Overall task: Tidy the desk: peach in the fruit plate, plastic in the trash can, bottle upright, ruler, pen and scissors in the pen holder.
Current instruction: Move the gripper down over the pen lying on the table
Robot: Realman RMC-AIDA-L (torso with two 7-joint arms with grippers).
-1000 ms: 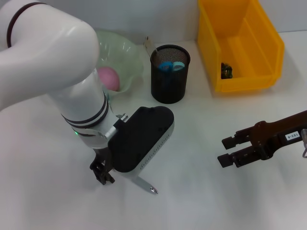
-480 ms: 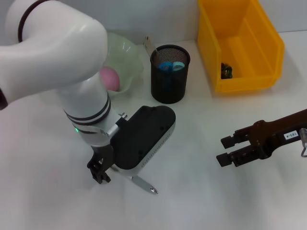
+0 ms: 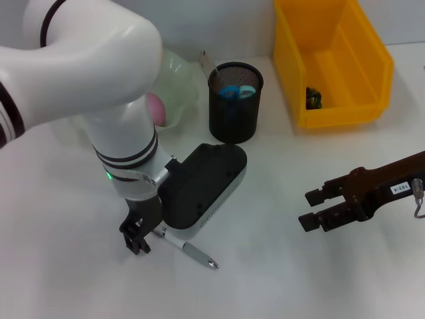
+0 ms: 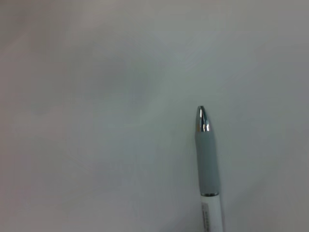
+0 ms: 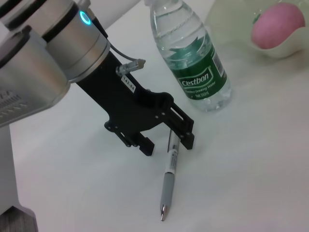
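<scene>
Pen [image 3: 189, 250] is seen in the head view lying flat on the desk [image 3: 279, 279], its metal tip pointing toward the robot's right, its barrel running back under the left gripper [image 3: 138, 239]; the right gripper [image 3: 312, 209] is parked well apart, fingers spread and empty.

In the left wrist view only the pen's tip end is shown (own fingers out of frame).

In the right wrist view the left fingers [image 5: 145, 145] are seen parted, straddling the upper barrel, apparently not yet clamped.

shiny metal-tipped pen [image 4: 208, 159], matt table [image 4: 96, 121]
</scene>
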